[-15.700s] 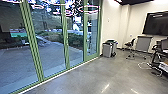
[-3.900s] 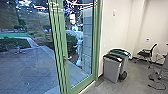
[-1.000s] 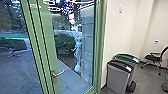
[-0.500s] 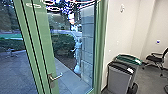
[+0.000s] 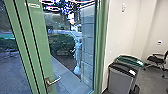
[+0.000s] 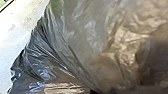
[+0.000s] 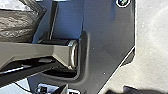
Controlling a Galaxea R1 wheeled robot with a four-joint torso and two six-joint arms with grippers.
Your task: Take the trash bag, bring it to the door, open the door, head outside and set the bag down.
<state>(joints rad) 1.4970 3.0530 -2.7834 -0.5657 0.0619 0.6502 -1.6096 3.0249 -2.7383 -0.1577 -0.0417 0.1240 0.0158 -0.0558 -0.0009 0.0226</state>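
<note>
The green-framed glass door (image 5: 37, 47) stands shut in the head view, its metal lever handle (image 5: 53, 80) low in the picture. In the left wrist view the dark, shiny trash bag (image 6: 75, 47) shows large, its folds drawn together toward my left gripper (image 6: 96, 90), which is shut on it. A piece of the trash bag (image 7: 16, 23), crinkled and brownish, also appears in the right wrist view, beside the robot's own jointed bar and dark plate. How my right gripper stands cannot be told.
Right of the door are a grey bin with a black lid (image 5: 121, 78) and another with a green lid (image 5: 130, 60), against a white wall (image 5: 125, 32). An office chair (image 5: 157, 60) is farther right. Through the glass show paving, hedges and a pale upright shape (image 5: 78, 56).
The robot has driven from farther back in the room up close to the door. Over the last second the head view has shifted a little, with the handle now lower and larger.
</note>
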